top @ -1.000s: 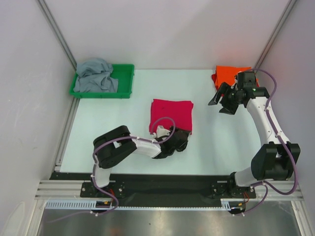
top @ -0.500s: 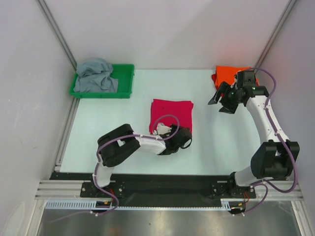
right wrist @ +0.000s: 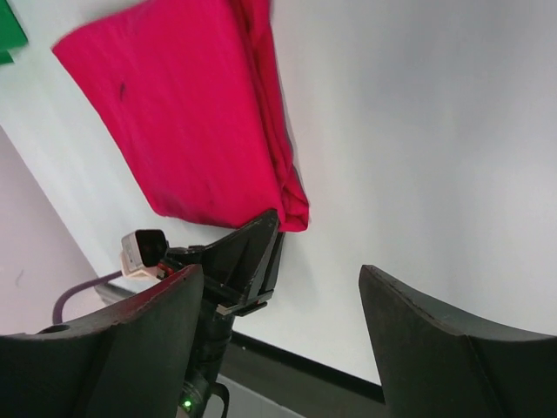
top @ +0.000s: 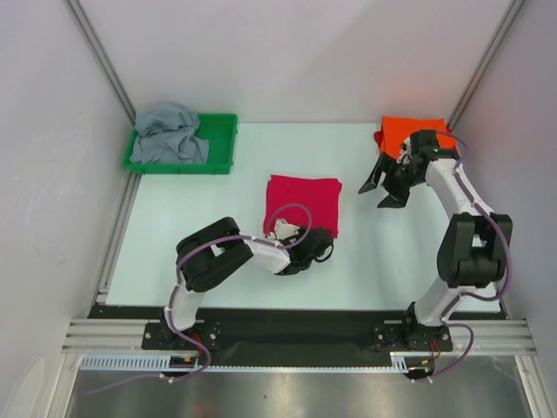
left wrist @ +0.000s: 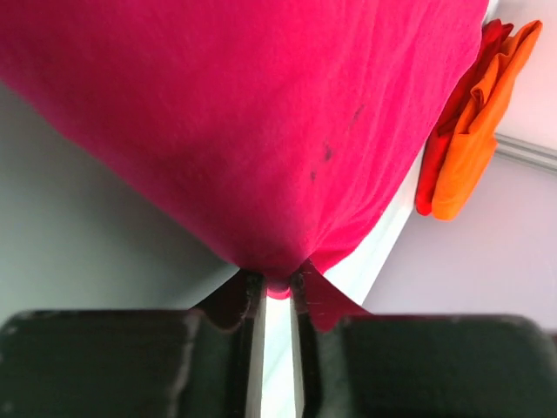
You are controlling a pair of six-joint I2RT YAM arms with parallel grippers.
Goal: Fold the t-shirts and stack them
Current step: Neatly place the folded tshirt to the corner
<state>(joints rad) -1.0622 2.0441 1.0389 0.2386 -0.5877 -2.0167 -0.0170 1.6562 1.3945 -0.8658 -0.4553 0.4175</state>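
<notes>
**Left fingers pinch the crimson-pink t-shirt; right fingers are spread and hold nothing**

The crimson-pink t-shirt [top: 303,202] lies folded in a rough rectangle near the middle of the white worktop [top: 200,218]. The left fingers [top: 318,249] are at its near right corner. In the left wrist view the two fingertips [left wrist: 253,305] stand very close together, with a small fold of the crimson cloth pinched between them. The cloth narrows to a point where it enters the grip. A few small dark specks show on the shirt's surface in this view.

The right fingers [top: 372,184] are spread wide apart, with nothing between them. They are over a bare part of the worktop, between the crimson-pink t-shirt and the orange t-shirt [top: 406,130], and nearer to the crimson-pink one. They appear to be raised above the surface and touch neither shirt. The right wrist view looks between them, down at the crimson shirt and at the left fingers on its corner.

The orange t-shirt lies folded in the far right corner of the worktop, well apart from the crimson one. The grey t-shirt [top: 170,139] lies crumpled and unfolded inside the green tray [top: 223,139], which stands at the far left of the worktop.
</notes>
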